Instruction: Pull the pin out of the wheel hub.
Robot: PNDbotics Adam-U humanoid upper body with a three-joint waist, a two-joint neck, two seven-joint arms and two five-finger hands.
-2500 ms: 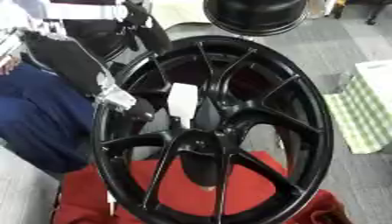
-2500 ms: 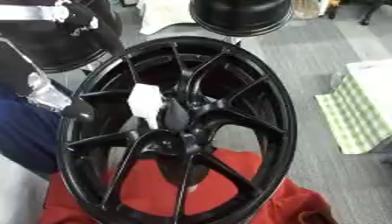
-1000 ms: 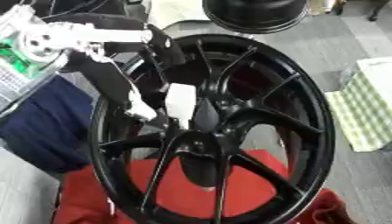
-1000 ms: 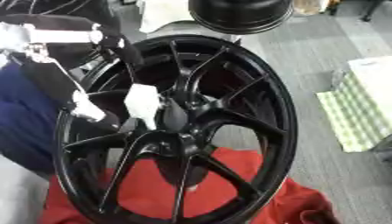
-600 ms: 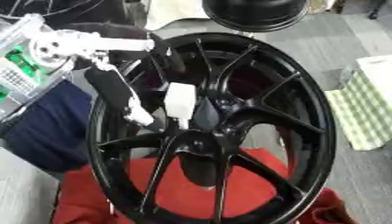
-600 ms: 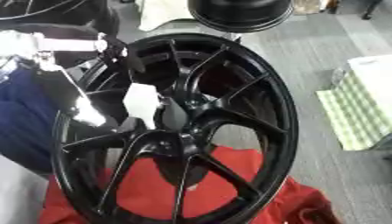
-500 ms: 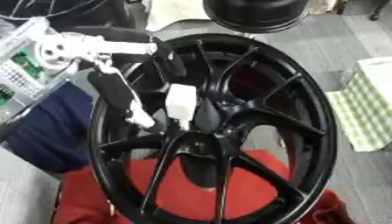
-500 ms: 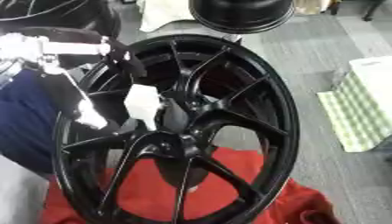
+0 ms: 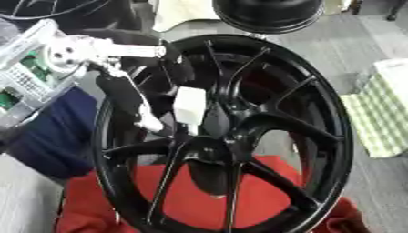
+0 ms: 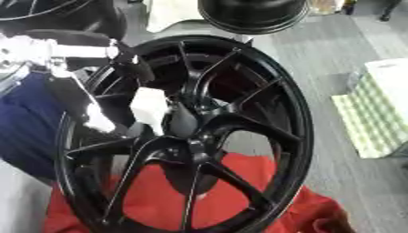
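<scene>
**White pin at the hub, left hand reaching in beside it**

The pin (image 9: 190, 109) shows as a white block standing at the middle of the black wheel (image 9: 318, 104), just above the point where the spokes meet. It sits in the gap between two spokes, its lower end narrowing toward the hub.

The left hand (image 9: 127, 95) comes in from the upper left across the rim. A dark finger with a pale tip (image 9: 149, 123) runs down and ends just to the left of the pin, a little lower than its middle; whether the tip touches the pin cannot be told. Another dark part of the hand (image 9: 177, 68) lies above the pin, near the upper spokes. The fingers are spread wide, not pinching or pressed together. The silver wrist joint (image 9: 65, 52) shows to the upper left of the fingers, outside the rim.

The wheel stands tilted, with its lower part resting on a red cloth (image 9: 183, 200) that shows through the spokes below the fingers. Left of the hand lies dark blue fabric (image 9: 52, 136). Above the wheel, beyond the fingers, sits a round black object (image 9: 267, 13). Off to the right, well apart from the hand, a green checked cloth (image 9: 382, 123) lies on the grey floor (image 9: 350, 45).
</scene>
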